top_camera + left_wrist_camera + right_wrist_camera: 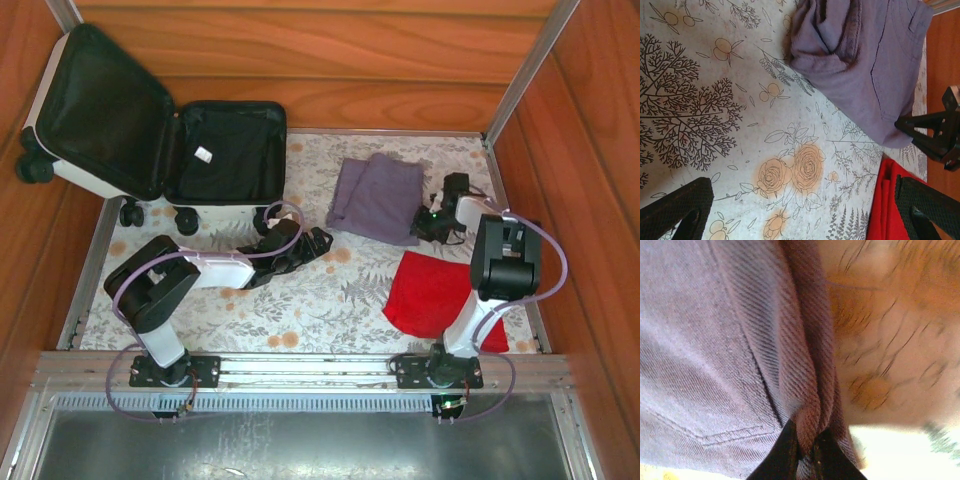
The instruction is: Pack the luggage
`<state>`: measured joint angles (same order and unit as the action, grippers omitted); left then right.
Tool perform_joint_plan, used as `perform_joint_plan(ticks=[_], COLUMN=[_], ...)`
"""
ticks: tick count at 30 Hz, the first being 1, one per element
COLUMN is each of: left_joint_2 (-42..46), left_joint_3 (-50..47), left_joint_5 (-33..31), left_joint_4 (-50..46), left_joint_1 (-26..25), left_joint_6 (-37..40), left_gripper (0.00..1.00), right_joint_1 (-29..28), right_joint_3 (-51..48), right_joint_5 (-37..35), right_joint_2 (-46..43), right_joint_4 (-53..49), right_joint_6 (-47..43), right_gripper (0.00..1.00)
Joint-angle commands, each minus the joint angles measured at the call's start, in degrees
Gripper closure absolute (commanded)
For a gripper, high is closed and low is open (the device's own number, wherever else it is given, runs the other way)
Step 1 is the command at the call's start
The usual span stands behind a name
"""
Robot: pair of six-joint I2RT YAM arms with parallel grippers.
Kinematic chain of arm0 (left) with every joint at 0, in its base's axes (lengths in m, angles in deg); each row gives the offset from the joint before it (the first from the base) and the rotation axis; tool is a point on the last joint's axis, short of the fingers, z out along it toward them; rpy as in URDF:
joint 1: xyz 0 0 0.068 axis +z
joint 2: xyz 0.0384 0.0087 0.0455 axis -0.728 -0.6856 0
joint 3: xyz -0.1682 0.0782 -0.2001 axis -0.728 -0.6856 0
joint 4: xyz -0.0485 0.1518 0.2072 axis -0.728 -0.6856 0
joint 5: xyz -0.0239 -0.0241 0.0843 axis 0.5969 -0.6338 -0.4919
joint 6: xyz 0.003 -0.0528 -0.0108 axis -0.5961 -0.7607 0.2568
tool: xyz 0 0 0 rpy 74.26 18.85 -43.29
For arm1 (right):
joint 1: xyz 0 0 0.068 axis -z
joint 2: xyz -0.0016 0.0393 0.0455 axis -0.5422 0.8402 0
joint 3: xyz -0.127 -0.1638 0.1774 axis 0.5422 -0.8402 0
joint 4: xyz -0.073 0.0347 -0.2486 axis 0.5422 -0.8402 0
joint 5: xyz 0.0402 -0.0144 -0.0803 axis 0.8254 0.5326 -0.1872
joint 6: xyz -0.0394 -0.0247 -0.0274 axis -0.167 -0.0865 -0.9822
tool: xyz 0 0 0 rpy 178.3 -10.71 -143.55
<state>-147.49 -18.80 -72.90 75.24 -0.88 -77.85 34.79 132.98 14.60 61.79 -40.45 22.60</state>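
Two halves of the rigid, round-cornered white luggage (215,213) stand open at the far left, showing black fabric lining. The left gripper (318,241) hovers spread wide above the floral-printed tablecloth (330,300). The right gripper (805,452) pinches a ridge of the folded, twill-ribbed purple garment (378,195), apparently tightly. A smooth red cloth (435,295) lies flat nearby.
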Motion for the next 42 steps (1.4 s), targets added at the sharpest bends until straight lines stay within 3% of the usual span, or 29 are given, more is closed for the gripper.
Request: perform_joint_plan(ticks=[1,4,9,17,22,28,42], left_joint_2=[-0.8,-0.4,2.2,7.3,7.1,7.5,7.4], left_joint_3=[0.4,-0.6,-3.9,-8.8,-8.9,-9.5,-10.3], left_joint_5=[0.3,0.1,-0.7,-4.6,-4.2,-4.6,-2.9], left_joint_4=[1.7,2.0,2.2,2.0,2.0,2.0,2.0], left_joint_1=[1.8,3.2,5.9,7.4,7.7,7.7,7.6], left_joint_6=[-1.1,-1.5,-1.6,-0.9,-1.9,-3.5,-4.3], left_gripper=[0.02,0.02,0.03,0.04,0.05,0.06,0.06], right_joint_1=[-6.7,-11.9,-18.3,-20.9,-28.1,-36.3,-38.1], right_joint_3=[-2.7,-2.3,-0.1,-0.6,2.2,6.9,16.7], right_joint_5=[1.4,1.7,-0.2,-14.9,-25.9,-35.5,-43.0], right_joint_2=[-1.3,-1.4,-2.2,-12.5,-12.0,-3.7,12.2], right_joint_4=[-1.4,-0.2,-2.8,-12.0,-14.1,-15.2,-20.0], right_joint_6=[4.9,7.5,7.4,-4.1,-11.6,-20.1,-21.6], right_gripper=[0.97,0.91,0.56,0.38,0.36,0.32,0.29])
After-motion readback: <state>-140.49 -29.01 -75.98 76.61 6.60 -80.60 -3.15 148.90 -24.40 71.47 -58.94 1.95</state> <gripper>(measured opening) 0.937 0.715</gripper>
